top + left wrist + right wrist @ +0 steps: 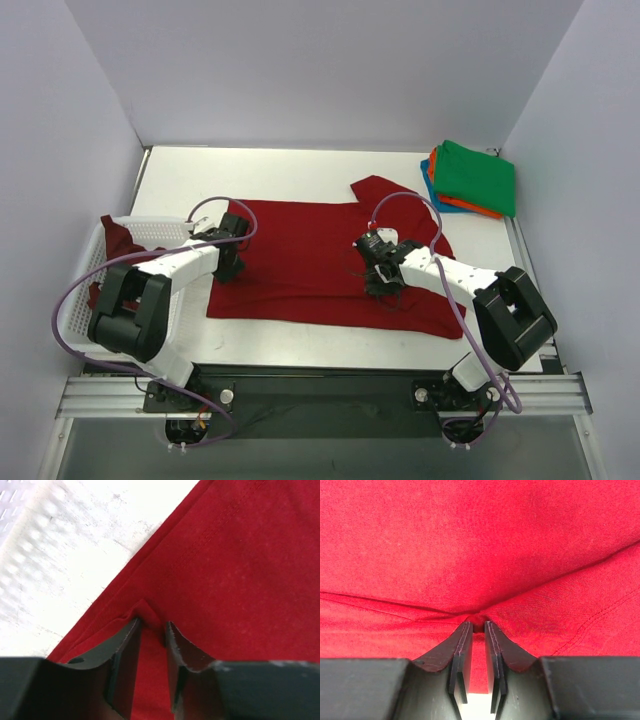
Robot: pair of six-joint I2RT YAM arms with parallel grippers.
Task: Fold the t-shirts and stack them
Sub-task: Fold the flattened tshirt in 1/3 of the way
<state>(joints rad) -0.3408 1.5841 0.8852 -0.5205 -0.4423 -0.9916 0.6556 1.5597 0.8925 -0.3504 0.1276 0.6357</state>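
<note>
Red t-shirt (300, 265) lay spread flat across the middle of the white table (300, 170). I had the left gripper (154, 627) at its left edge, jaws partly apart, a small pucker of cloth standing between the tips, not clamped. My right gripper (478, 626) sat on the shirt's right half, jaws nearly together, pinching a ridge of red cloth, creases running into the tips. Folded green t-shirt (478, 175) topped an orange t-shirt (470, 207) and a blue t-shirt (428, 182) at the far right corner. Maroon t-shirt (118, 240) lay in the white basket (150, 232), left side.
</note>
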